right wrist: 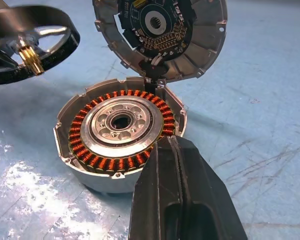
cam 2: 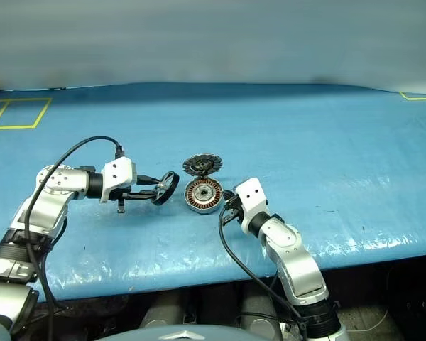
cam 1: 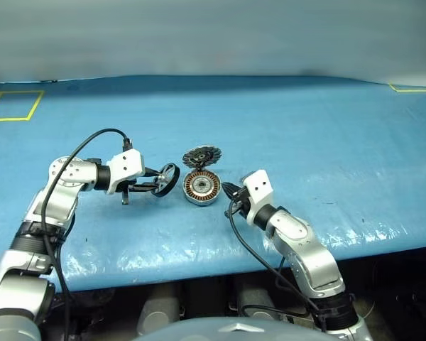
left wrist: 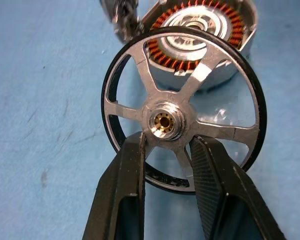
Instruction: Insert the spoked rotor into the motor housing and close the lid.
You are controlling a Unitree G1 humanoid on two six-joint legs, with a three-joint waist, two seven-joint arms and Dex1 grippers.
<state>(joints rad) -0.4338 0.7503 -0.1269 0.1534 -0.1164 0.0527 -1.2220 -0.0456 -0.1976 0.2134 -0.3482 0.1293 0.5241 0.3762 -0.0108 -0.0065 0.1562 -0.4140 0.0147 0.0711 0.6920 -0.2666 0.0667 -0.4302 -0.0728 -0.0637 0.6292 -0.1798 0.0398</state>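
Left fingers (left wrist: 135, 165) pinch spoked rotor (left wrist: 182, 107), held beside motor housing (cam 1: 201, 186)

Head stereo pair: high, facing forward and down over bench (cam 1: 305, 142). Wrist views: close, along fingers. Shared by all: housing (right wrist: 117, 137), rotor (left wrist: 182, 107).

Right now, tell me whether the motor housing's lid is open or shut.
Open. The lid stands up from the far edge of the motor housing, dark ribbed face showing, and the copper windings lie uncovered.

Silver spoked rotor (left wrist: 182, 107) on edge, just left of open motor housing (right wrist: 120, 135), lid (right wrist: 162, 35) upright behind.
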